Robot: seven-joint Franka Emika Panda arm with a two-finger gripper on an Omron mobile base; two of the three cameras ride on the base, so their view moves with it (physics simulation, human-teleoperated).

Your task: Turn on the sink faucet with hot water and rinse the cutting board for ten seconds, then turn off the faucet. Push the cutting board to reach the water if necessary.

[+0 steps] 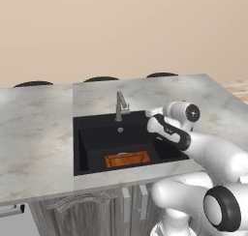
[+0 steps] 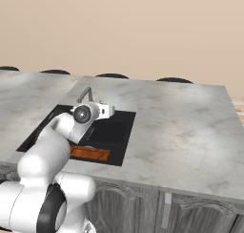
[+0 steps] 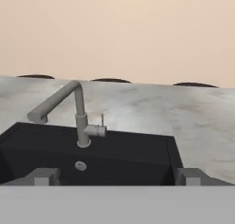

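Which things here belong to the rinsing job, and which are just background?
Job: square matte black sink; slim grey metal faucet; small orange-brown wooden cutting board; open tool.

Background: grey-white marble counter; dark round stool tops; beige wall.

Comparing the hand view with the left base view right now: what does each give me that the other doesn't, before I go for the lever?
Hand view alone: the open gripper, its fingertips spread wide and short of the faucet, and the small side lever seen clearly.

Left base view alone: the cutting board lying flat at the near side of the sink, and the cabinet fronts below.

Both: faucet, black basin with its drain, marble counter. No water runs.
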